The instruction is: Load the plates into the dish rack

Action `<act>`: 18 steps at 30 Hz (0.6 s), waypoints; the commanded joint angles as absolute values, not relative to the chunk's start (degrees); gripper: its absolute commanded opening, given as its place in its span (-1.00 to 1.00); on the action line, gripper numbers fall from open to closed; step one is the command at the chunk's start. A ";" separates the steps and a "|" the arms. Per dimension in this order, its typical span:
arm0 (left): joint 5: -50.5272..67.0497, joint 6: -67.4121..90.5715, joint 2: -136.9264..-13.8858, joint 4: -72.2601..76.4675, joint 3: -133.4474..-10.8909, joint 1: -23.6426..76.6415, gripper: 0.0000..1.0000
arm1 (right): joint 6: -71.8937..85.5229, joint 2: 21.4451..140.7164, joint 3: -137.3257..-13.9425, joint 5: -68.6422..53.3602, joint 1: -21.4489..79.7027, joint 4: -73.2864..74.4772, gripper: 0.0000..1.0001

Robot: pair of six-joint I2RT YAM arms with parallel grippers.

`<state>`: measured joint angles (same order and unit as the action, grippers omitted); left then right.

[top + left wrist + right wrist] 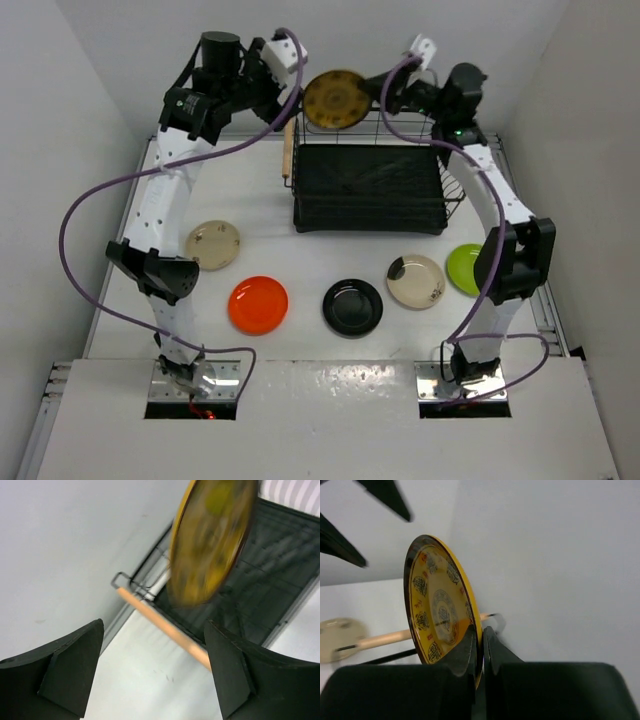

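Plate in hand: yellow-brown patterned plate [440, 610], up on its edge at the upper centre of the top view, above the far left corner of the dish rack [370, 185].
Facing: its patterned face was turned toward the overhead camera and showed there as a nearly full disc. In the right wrist view it was seen at a slant, face toward the left of the frame, rim running top to bottom.
Right gripper [480, 635]: clamped on the plate's rim, 1 finger on each face.
Left gripper [154, 630]: fingers spread wide, gripping nothing, just left of the plate in the top view. The plate was blurred in its own camera.
Rack axis: the long side ran left to right in the top view, and a light wooden handle [289, 150] ran along its left end.
Markings: dark round medallions and small red marks on the yellow face, too small to read.
Row below the rack: 5 plates lay flat on the table [310, 255]. From left to right these were the cream floral plate [212, 244], orange plate [258, 305], glossy black plate [352, 307], beige plate [416, 281] with a dark patch, and lime green plate [463, 268]. The last 2 lay just beside each other.
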<state>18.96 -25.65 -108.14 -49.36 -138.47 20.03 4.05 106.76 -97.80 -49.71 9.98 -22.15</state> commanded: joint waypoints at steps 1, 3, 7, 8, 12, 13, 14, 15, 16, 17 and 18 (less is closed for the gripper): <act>16.70 -17.85 -107.93 -43.87 -140.89 15.31 0.73 | 2.03 108.71 -102.74 -49.04 4.75 -35.67 -1.00; 16.70 -15.21 -107.93 -43.25 -139.41 11.26 0.76 | 0.44 110.55 -103.88 -49.04 1.68 -37.53 -1.00; 17.31 -13.62 -106.44 -43.24 -132.31 4.85 0.76 | -4.74 115.57 -105.21 -54.22 -3.95 -37.07 -1.00; 17.31 -13.10 -105.74 -43.24 -130.54 2.57 0.76 | -5.44 116.01 -103.99 -56.58 -5.52 -38.39 -1.00; 17.31 -11.78 -105.21 -43.24 -122.80 -2.97 0.73 | -5.45 121.19 -103.88 -59.23 -7.03 -40.44 -1.00; 18.18 -11.78 -105.21 -43.24 -121.57 -3.95 0.70 | -7.28 122.68 -104.06 -59.76 -7.03 -38.95 -1.00; 18.89 -10.99 -105.21 -43.24 -119.20 -4.74 0.70 | -8.34 123.48 -104.06 -60.20 -7.03 -37.37 -1.00; 18.90 -10.99 -105.21 -43.24 -118.05 -5.96 0.67 | -9.31 124.01 -104.50 -60.38 -7.12 -35.96 -1.00; 18.90 -10.99 -105.21 -43.24 -116.99 -5.98 0.67 | -12.27 124.54 -105.02 -60.55 -7.12 -34.73 -1.00; 18.37 -10.99 -105.21 -43.24 -115.16 -6.59 0.65 | -13.87 125.85 -105.38 -60.73 -7.12 -29.32 -1.00; 17.85 -10.99 -105.21 -43.24 -114.35 -6.59 0.65 | -15.45 126.21 -107.38 -60.65 -7.03 -27.01 -1.00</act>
